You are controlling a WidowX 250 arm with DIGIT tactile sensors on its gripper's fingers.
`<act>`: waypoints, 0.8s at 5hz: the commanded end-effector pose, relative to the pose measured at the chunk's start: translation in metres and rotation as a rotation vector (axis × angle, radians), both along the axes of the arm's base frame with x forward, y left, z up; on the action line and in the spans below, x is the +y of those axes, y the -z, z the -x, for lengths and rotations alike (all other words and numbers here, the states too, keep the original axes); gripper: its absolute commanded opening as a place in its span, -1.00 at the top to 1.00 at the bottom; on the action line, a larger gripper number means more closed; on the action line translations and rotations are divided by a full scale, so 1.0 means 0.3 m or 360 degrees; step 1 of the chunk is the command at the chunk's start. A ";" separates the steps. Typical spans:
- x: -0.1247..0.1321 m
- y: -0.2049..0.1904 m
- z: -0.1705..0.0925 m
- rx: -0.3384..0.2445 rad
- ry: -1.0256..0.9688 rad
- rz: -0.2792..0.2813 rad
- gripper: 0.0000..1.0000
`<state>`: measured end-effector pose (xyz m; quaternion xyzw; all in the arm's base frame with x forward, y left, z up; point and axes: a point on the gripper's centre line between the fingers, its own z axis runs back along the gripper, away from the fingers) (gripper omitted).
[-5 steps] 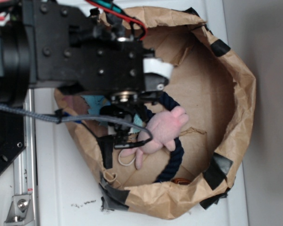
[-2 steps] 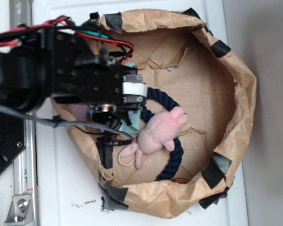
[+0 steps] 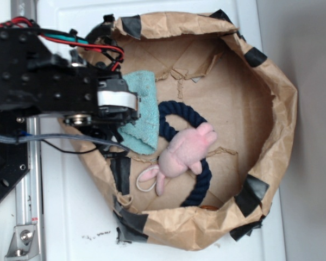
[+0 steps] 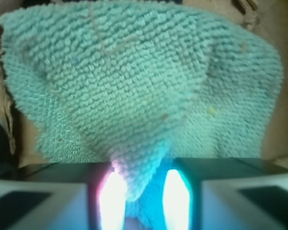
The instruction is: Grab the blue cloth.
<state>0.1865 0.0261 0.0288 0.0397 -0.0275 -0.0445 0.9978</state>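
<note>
The blue cloth (image 3: 141, 111) is a light teal terry rag lying under my gripper (image 3: 131, 106) at the left side of the paper bag. In the wrist view the blue cloth (image 4: 134, 86) fills most of the frame. It tapers to a fold between the fingers of my gripper (image 4: 141, 194), which is closing on it. In the exterior view the arm's black body hides the fingers themselves. The cloth's lower corner lies to the left of the navy rope ring (image 3: 176, 111).
A brown paper bag (image 3: 271, 109) with black tape patches forms a bowl around everything. Inside lie the navy rope ring and a pink plush toy (image 3: 182, 155) on top of it. A metal rail (image 3: 24, 217) runs along the left.
The arm has drawn back to the left and the blue cloth, mostly hidden under the arm before, now lies largely in view on the bag floor. The plush toy has not moved.
</note>
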 end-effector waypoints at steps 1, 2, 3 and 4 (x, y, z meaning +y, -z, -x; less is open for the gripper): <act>0.026 -0.018 -0.023 -0.0026 -0.0042 0.0007 1.00; 0.029 -0.012 -0.037 -0.0015 -0.0055 -0.0015 1.00; 0.041 -0.045 -0.075 -0.0016 -0.0102 -0.0031 1.00; 0.067 -0.097 -0.123 -0.0044 -0.0158 -0.0029 1.00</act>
